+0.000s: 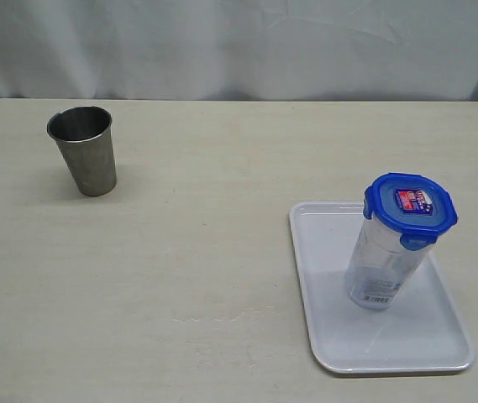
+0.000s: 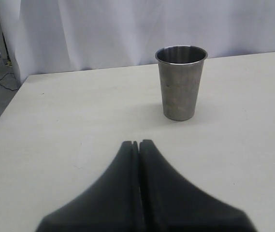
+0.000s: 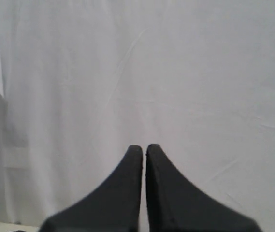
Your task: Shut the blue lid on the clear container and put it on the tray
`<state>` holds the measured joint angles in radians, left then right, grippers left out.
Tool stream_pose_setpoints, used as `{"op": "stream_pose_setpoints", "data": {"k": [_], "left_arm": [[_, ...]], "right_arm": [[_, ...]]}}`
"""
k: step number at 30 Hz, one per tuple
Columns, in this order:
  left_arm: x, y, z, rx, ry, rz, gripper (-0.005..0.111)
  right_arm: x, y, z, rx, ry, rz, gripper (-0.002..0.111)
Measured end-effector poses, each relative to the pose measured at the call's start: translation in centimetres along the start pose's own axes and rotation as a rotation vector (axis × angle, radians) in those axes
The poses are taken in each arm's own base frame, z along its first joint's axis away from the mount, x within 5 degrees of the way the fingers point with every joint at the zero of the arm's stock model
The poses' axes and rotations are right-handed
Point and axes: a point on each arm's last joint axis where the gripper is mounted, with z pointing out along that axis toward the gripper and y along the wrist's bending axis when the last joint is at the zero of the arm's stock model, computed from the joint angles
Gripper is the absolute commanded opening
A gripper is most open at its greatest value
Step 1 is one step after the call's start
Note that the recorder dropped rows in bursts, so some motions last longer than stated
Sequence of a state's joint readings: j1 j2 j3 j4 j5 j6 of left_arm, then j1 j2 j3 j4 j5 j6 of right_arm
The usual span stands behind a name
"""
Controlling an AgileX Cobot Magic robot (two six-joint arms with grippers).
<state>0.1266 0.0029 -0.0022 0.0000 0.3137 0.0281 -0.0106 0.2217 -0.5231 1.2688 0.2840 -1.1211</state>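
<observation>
Shows clear container standing on tray, lower right.
Shows blue lid on top, steel cup upper left, left gripper and right gripper clenched, empty.

Cup: brushed metal, dull grey sheen, faint mottling on the wall.
Lid: blue plastic, glossy, slightly translucent; printed sticker on top.
Container: clear plastic, smooth, light glints down its side; white paper label near the base.
Tray: white plastic, smooth, soft gloss.
Desk: pale, matt, faint wood-like grain, lightly scuffed.
Backdrop: white cloth, matt, creased.
Left pincer and right pincer: black, matt, smooth; material cannot be told.
</observation>
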Motion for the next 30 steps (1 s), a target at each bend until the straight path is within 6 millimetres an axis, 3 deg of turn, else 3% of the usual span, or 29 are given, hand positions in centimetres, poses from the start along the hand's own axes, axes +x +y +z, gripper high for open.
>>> {"op": "stream_pose_setpoints", "data": {"k": [7,9,12,15,19,24,30], "left_arm": [[0.0,0.0,0.0,0.0,0.0,0.0,0.0],[0.0,0.0,0.0,0.0,0.0,0.0,0.0],[0.0,0.0,0.0,0.0,0.002,0.0,0.0],[0.0,0.0,0.0,0.0,0.002,0.0,0.0],[0.0,0.0,0.0,0.0,0.002,0.0,0.0],[0.0,0.0,0.0,0.0,0.002,0.0,0.0],[0.0,0.0,0.0,0.0,0.002,0.001,0.0]], "right_arm": [[4.5,-2.1,-2.3,0.226,-0.06,0.114,0.004],[6.4,-2.7,-3.1,0.278,-0.084,0.152,0.004],[10.9,-3.6,-3.2,0.325,-0.015,0.24,0.004],[13.6,-3.9,-3.5,0.339,0.05,0.251,0.004],[13.7,-3.9,-3.5,0.337,0.061,0.202,0.004],[13.8,-3.7,-3.4,0.312,0.103,-0.009,0.004],[14.4,-3.6,-3.5,0.282,0.192,-0.142,0.004]]}}
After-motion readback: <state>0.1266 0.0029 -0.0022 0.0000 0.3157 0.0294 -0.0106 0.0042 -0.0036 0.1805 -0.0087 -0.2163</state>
